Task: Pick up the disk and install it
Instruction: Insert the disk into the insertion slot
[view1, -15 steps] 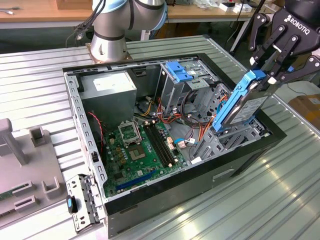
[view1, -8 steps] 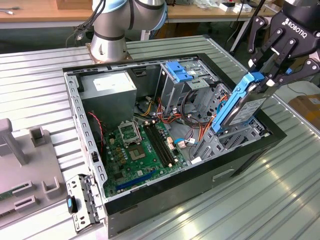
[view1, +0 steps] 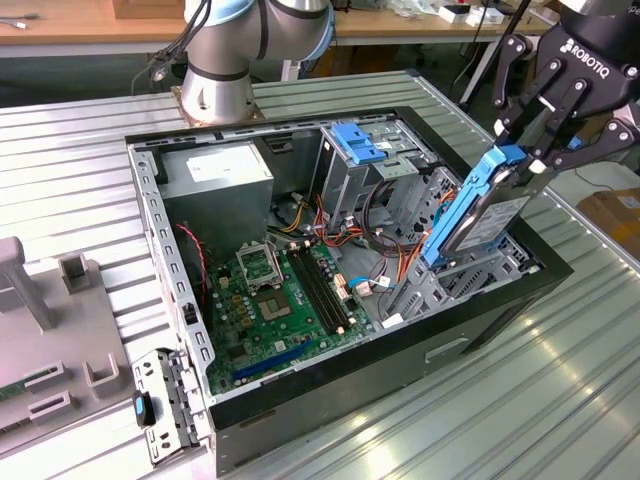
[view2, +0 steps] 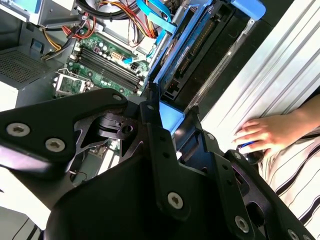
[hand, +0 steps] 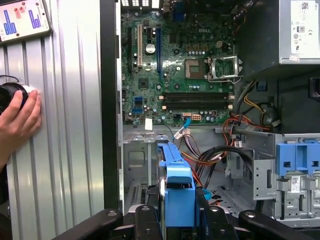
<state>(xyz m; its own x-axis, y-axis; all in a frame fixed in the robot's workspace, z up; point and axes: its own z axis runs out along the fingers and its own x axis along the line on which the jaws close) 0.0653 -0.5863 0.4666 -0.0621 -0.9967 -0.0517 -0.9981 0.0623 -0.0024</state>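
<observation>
The disk (view1: 480, 215), dark grey with a blue bracket round its sides, hangs tilted over the open computer case (view1: 175, 300), on the exterior view's right. Its lower end reaches the metal drive cage (view1: 440, 285) near the case wall. My gripper (view1: 525, 160) is shut on the disk's upper end, one finger on each side of the blue bracket. In both wrist views the disk (view2: 185, 55) (hand: 177, 185) runs away from between my fingers (view2: 150, 107) (hand: 146, 215), edge-on, toward the case interior.
A grey power-supply box (view1: 215, 175) sits at the case's back. A fixed blue latch (view1: 355, 145) tops another cage, and the green motherboard (view1: 280, 300) with loose cables lies between. A person's hand (view2: 260, 132) (hand: 20, 117) rests on the ribbed table beside the case. A grey fixture (view1: 50, 320) stands on the exterior view's left.
</observation>
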